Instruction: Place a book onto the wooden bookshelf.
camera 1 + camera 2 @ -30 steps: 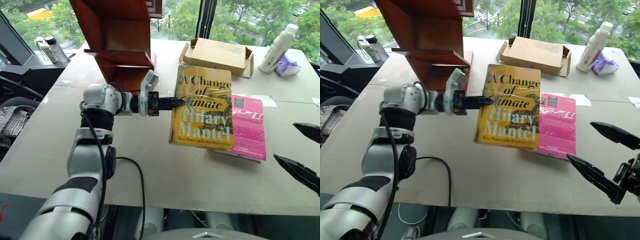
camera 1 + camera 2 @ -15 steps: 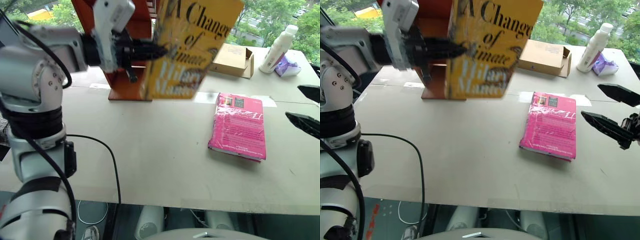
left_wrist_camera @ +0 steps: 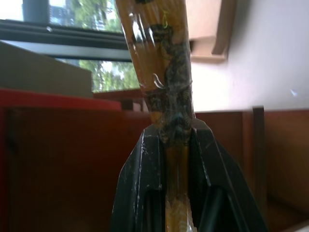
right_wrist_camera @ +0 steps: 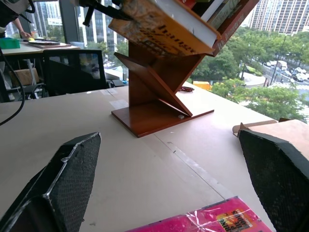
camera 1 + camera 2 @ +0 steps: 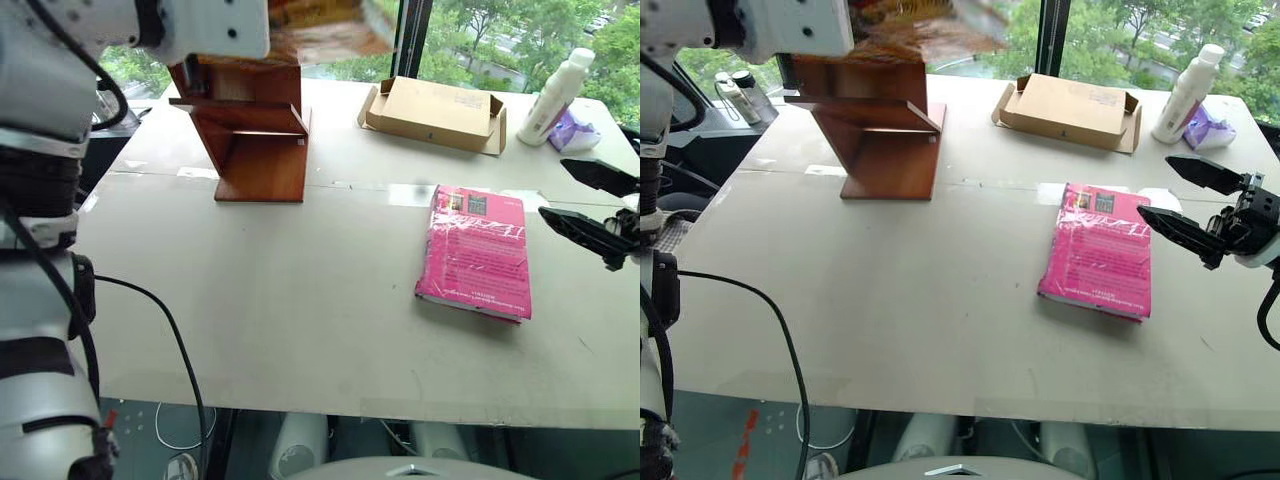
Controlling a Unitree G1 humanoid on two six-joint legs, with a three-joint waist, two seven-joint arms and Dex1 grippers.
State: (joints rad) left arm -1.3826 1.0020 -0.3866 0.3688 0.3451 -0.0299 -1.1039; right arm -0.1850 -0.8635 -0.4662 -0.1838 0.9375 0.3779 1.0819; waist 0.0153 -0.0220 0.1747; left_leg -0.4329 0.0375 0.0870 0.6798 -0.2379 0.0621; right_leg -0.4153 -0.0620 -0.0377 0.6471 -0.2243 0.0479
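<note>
- I have the left gripper (image 3: 176, 145) clamped on the edge of the book (image 4: 161, 26), its two black fingers (image 3: 145, 179) pinching the glossy yellow-orange jacket between them.
- From the head cameras the book sits up at about 12 o'clock, lifted off the table (image 5: 300, 300) and hanging in front of the wooden bookshelf's upper part.
- In the right wrist view I see the book tilted, close in front of the shelf's upper part; I cannot tell whether it touches the wood.
- The bookshelf stands on the table at about 11 o'clock, its slanted panels rising from a flat base.
- My right gripper (image 5: 1185, 205) hovers at 3 o'clock with its fingers spread wide and nothing between them, just beside the pink book (image 5: 477, 250).
- The pink book lies flat at about 2 o'clock; the cardboard box (image 5: 437, 110) sits beyond it.
</note>
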